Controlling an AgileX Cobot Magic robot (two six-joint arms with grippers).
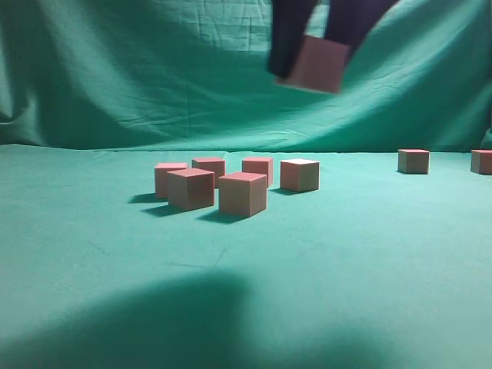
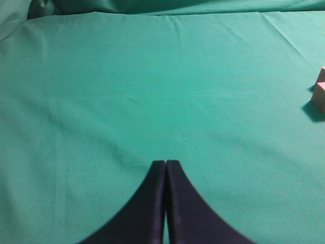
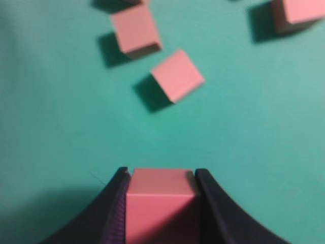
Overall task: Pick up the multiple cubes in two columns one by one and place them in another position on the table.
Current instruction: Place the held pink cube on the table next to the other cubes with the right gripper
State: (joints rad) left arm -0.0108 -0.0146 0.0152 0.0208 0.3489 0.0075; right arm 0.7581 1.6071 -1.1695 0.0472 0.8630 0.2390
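Note:
High above the green table (image 1: 369, 254), my right gripper (image 1: 311, 65) is shut on one pink cube (image 1: 323, 68). In the right wrist view the same cube (image 3: 161, 195) fills the gap between the dark fingers (image 3: 114, 203) of the right gripper (image 3: 161, 174). Several cubes stand in a loose cluster below, from the leftmost (image 1: 169, 178) to the front one (image 1: 243, 193) and the pale-topped one (image 1: 300, 174). Two more cubes (image 1: 413, 161) (image 1: 482, 161) sit far right. My left gripper (image 2: 165, 163) is shut and empty over bare cloth.
Green cloth hangs as a backdrop (image 1: 154, 77) behind the table. A broad shadow (image 1: 169, 323) lies on the near cloth. In the left wrist view cube corners (image 2: 320, 94) show at the right edge. Under the held cube lie loose cubes (image 3: 135, 29) (image 3: 177, 74) (image 3: 299, 12).

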